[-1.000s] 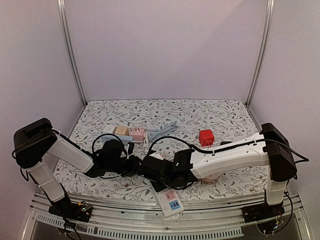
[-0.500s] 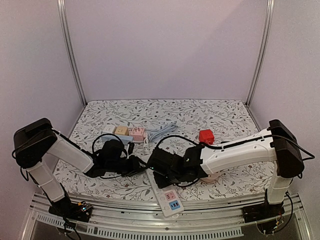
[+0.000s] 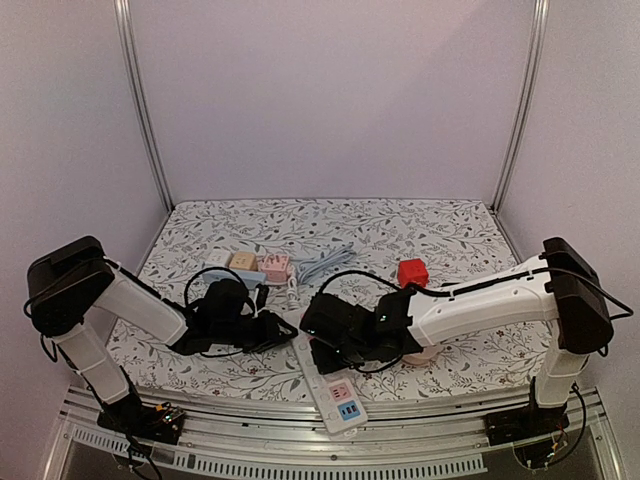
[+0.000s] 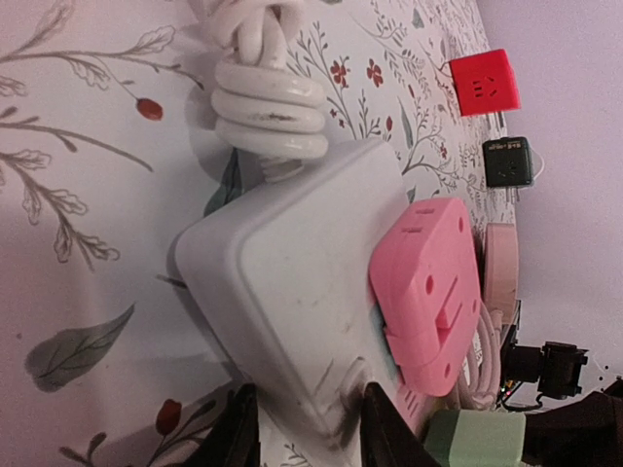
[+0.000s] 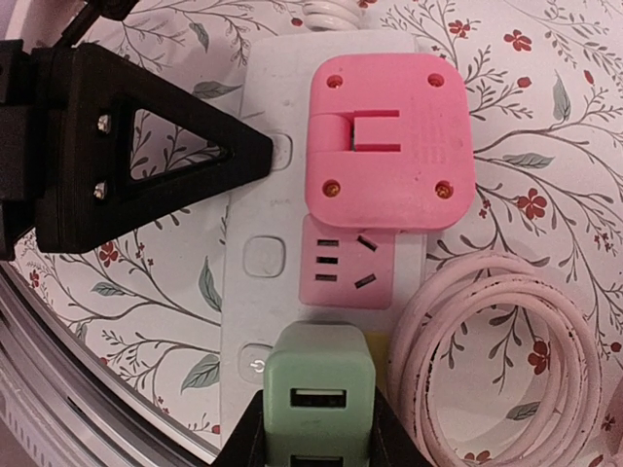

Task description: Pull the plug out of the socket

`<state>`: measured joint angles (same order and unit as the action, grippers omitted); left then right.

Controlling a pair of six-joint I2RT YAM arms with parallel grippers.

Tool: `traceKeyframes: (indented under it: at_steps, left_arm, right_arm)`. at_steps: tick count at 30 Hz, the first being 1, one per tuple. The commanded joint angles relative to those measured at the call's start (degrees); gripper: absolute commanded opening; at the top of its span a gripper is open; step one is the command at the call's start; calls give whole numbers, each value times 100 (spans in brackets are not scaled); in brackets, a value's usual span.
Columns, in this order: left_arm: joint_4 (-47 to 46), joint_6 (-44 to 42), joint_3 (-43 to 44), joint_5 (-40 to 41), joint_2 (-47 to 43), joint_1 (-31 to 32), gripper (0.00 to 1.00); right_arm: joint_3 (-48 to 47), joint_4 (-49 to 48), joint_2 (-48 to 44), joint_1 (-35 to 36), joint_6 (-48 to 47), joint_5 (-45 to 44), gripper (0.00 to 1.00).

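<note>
A white power strip [image 5: 255, 209] lies on the floral cloth, also in the top view [image 3: 335, 392]. A pink plug [image 5: 387, 141] sits in its far socket, with a bare pink socket face [image 5: 348, 261] beside it. My right gripper [image 5: 318, 428] is shut on a green USB plug [image 5: 318, 394] over the yellow socket; I cannot tell whether its pins are out. My left gripper [image 4: 310, 433] is shut on the strip's long side edge, near the cord end [image 4: 282, 292]. Its black finger [image 5: 146, 156] shows in the right wrist view.
A coiled pink cable [image 5: 506, 360] lies right beside the strip. The strip's white cord [image 4: 268, 92] is coiled behind it. A red cube charger [image 3: 412, 274], a black charger [image 4: 508, 161], small coloured adapters [image 3: 245, 262] and a pale blue cable [image 3: 325, 262] lie further back.
My right arm's wrist has lifted and drawn back to the right, baring more of the strip. The left arm has not moved.
</note>
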<state>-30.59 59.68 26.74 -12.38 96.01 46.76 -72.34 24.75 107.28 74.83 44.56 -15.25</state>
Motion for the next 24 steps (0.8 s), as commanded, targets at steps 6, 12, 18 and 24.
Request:
traceKeyframes:
  at_steps: [6, 12, 18, 24]
  left_arm:
    - [1279, -200, -122, 259, 322, 123, 34]
    - [1293, -211, -117, 272, 329, 123, 33]
    - [1307, -202, -121, 272, 332, 123, 33]
    - [1374, -253, -100, 284, 296, 127, 33]
  right_arm:
    - [-106, -173, -230, 139, 56, 152, 0]
    - [-701, 520, -11, 474, -177, -531, 0]
    - [-992, 795, 160, 607, -267, -741, 0]
    - [-887, 869, -81, 595, -280, -971, 0]
